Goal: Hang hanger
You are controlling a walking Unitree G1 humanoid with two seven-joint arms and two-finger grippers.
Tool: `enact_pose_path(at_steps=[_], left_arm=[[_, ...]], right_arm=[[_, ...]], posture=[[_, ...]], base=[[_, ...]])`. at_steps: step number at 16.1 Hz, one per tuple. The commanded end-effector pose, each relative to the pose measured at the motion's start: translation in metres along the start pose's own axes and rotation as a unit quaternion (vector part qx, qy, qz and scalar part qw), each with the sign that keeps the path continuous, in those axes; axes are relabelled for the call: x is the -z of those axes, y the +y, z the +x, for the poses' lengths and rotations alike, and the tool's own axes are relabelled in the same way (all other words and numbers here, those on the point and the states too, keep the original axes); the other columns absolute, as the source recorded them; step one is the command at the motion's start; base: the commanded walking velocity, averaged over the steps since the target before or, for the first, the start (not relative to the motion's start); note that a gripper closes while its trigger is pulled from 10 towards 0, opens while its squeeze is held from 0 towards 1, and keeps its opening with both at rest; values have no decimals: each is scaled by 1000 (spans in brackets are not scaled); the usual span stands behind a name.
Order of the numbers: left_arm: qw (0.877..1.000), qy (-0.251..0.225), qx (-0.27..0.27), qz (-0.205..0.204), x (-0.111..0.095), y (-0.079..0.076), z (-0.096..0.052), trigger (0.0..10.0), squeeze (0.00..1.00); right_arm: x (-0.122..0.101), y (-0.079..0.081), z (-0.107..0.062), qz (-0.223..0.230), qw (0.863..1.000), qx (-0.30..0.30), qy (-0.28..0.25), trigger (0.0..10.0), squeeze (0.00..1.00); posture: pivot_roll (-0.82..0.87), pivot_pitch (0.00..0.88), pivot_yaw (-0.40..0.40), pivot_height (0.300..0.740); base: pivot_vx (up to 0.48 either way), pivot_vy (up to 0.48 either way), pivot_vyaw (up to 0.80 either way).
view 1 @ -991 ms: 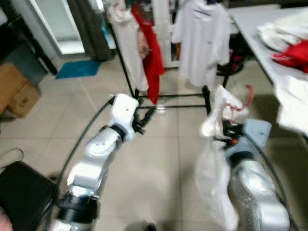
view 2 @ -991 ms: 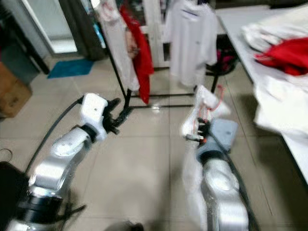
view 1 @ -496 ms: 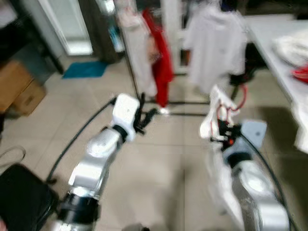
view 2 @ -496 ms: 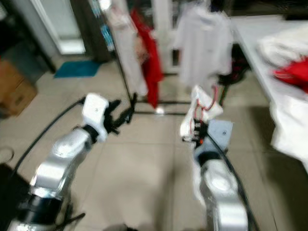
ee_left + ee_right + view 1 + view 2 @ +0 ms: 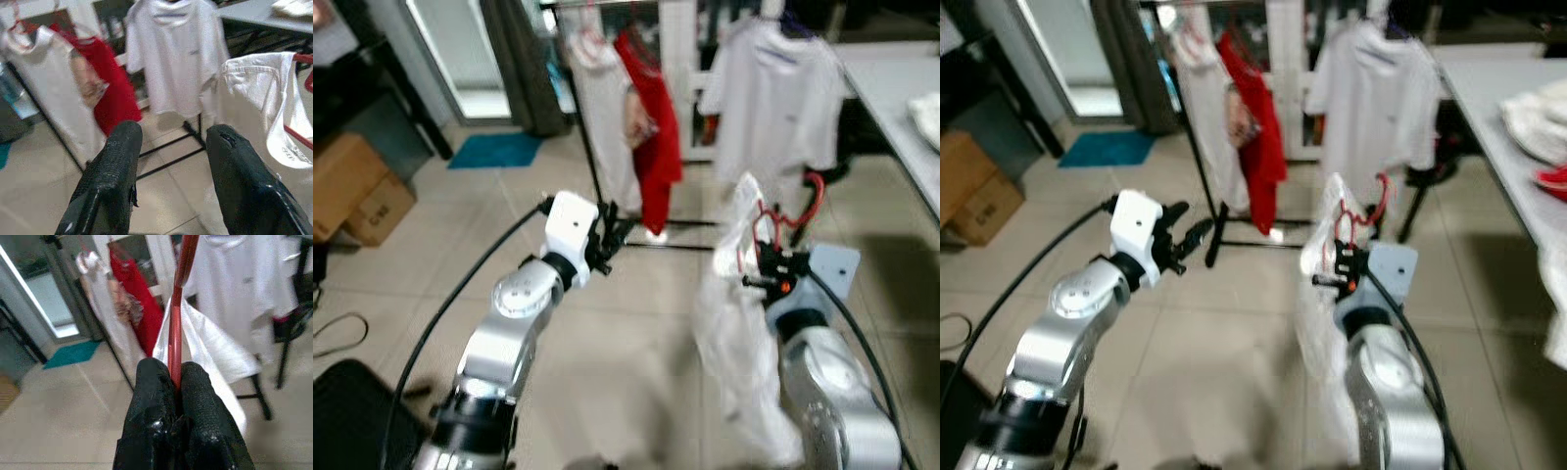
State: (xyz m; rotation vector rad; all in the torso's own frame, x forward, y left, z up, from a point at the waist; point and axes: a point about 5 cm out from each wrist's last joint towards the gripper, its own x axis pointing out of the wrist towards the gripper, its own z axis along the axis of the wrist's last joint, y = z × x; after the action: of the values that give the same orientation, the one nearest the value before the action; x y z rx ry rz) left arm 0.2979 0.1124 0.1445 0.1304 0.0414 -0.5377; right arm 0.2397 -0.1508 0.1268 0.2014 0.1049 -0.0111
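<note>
Carrying the hanger (image 5: 174,328) pinched thinly in your right gripper (image 5: 177,377), left gripper (image 5: 168,142) apart, you risk it twisting loose near the rack (image 5: 590,157).

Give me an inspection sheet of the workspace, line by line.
Surface: beige tiled floor.
Job's things: red hanger carrying a white garment; clothes rack ahead with a red garment and white shirt.
Clutter: cardboard boxes, blue mat, table with laundry.
Grippers: right gripper clamps the hanger; left gripper open, holding nothing.
Cables: black cable along the left arm.
Surroundings: doorway, dark curtain.
</note>
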Motion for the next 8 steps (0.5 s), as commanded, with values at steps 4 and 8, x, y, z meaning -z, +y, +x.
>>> enact_pose_path(at_steps=[4,8], left_arm=[[1000,-6,-3,1,-4,4,-1,10000,0],[1000,-5,-2,3,-4,4,-1,10000,0]], right_arm=[[-7,2,0,-2,1000,-5,-17,10000,0],[-7,3,0,-2,1000,-6,-16,10000,0]], posture=[[-62,51,124,740],[-61,52,125,740]], base=[[343,0,0],[341,0,0]])
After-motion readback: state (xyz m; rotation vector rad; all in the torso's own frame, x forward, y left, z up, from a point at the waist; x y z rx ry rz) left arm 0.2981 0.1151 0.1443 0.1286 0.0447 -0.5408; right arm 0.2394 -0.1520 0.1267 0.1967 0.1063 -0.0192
